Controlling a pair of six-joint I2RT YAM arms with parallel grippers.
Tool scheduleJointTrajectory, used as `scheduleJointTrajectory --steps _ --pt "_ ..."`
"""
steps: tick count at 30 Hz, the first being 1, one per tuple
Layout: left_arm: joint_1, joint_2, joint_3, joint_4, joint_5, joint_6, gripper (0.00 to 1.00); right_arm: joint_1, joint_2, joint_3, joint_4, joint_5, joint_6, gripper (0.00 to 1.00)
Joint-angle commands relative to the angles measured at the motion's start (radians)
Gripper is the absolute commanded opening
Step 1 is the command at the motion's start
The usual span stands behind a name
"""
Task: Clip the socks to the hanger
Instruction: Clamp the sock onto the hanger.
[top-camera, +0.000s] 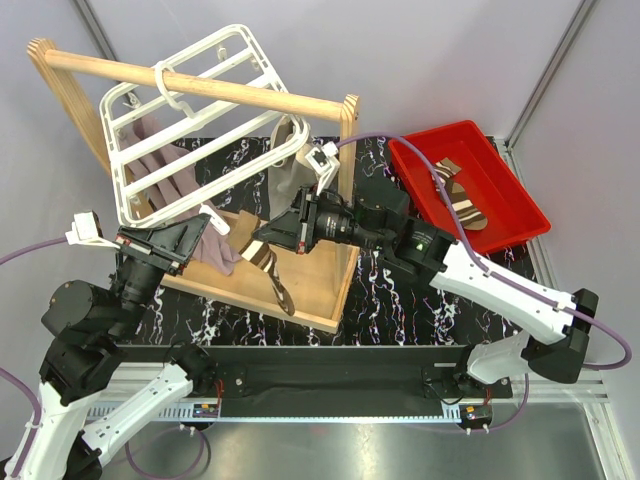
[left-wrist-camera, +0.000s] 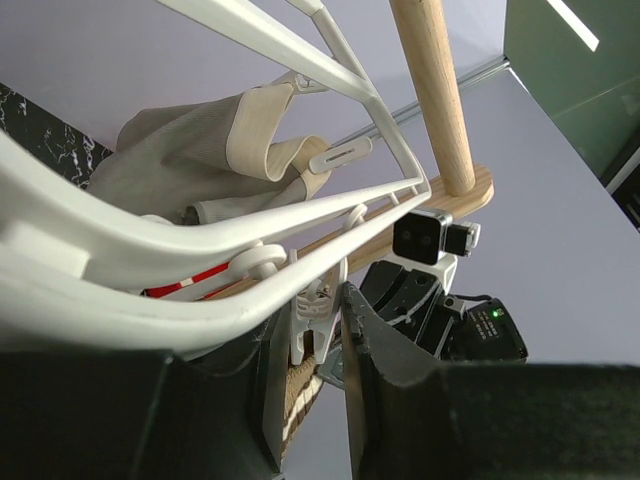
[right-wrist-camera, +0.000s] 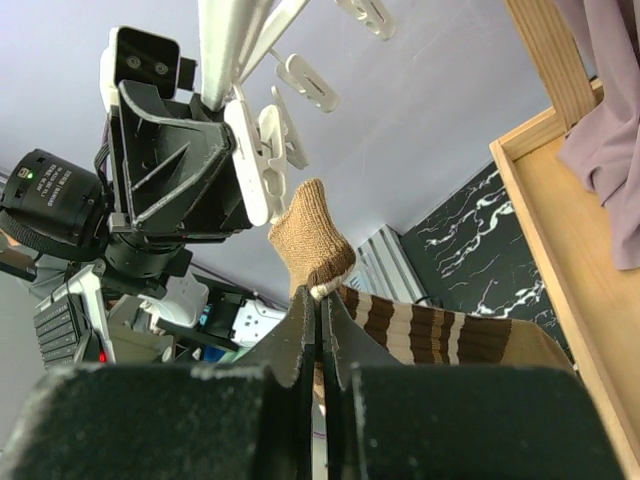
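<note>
Right gripper (right-wrist-camera: 320, 305) is clamped on the sock (right-wrist-camera: 308, 228), plain end pointing up. Just above, the left gripper (left-wrist-camera: 308, 345) squeezes a clip (right-wrist-camera: 265, 150).

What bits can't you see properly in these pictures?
- Right wrist view: whether the clip has caught the cuff of the sock.
- Left wrist view: most of the sock. That gripper's dark fingers leave only a striped sliver showing.
- Top view: the pinched part of the sock. The right gripper sits over it.
- Right wrist view: part of the sock's foot, hidden behind its own gripper.
</note>
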Motion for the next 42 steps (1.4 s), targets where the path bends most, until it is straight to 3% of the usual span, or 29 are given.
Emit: scheduleJointTrajectory --steps 1,42 --pt "0.001 0.022 -0.006 0.038 0.066 -0.002 0.0 -0.01 0.022 0.032 0.061 -0.05 0.023 0.0" --pt "0.0 0.016 -0.004 0.02 0.066 -0.007 0.0 -0.017 0.123 0.098 0.164 -0.122 0.086 0.0"
